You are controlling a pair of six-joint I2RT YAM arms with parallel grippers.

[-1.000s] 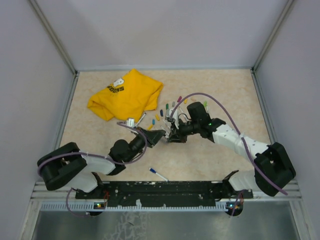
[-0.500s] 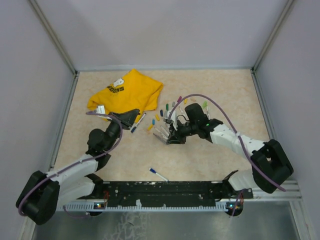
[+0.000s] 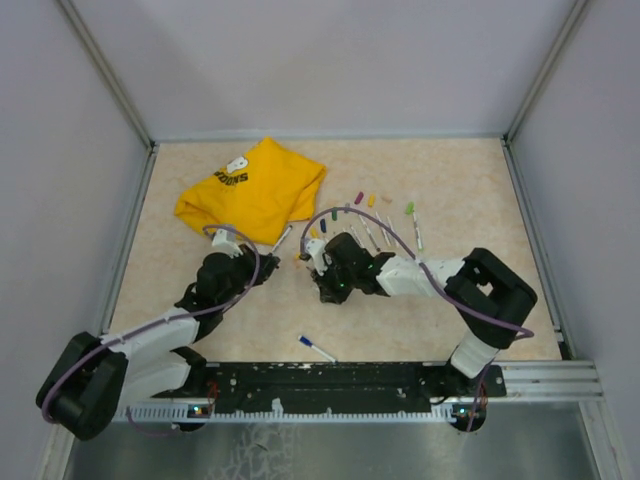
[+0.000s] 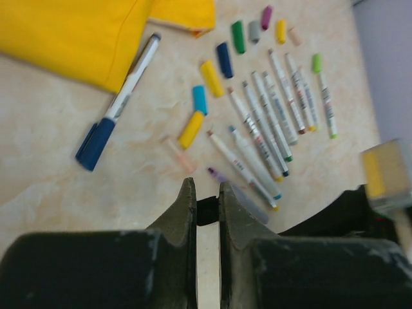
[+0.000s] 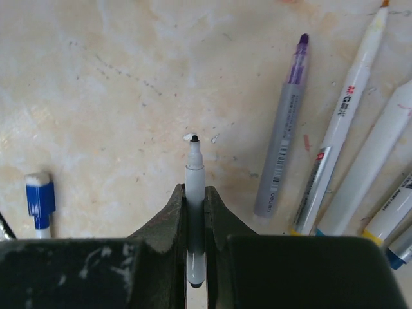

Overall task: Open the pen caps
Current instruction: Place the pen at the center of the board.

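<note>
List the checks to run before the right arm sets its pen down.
1. Right end effector clamped on the pen: ok. The barrel sits between the fingers and the black tip is bare.
2. Left end effector holding a cap: ok. A small dark cap is pinched between its fingers.
3. Bare table ahead of the tip: ok.
4. Neighbouring pens apart from the tip: ok. The purple pen lies off to the right.
5. Every pen uncapped: not ok. The blue-capped pen beside the yellow shirt has its cap on.
</note>
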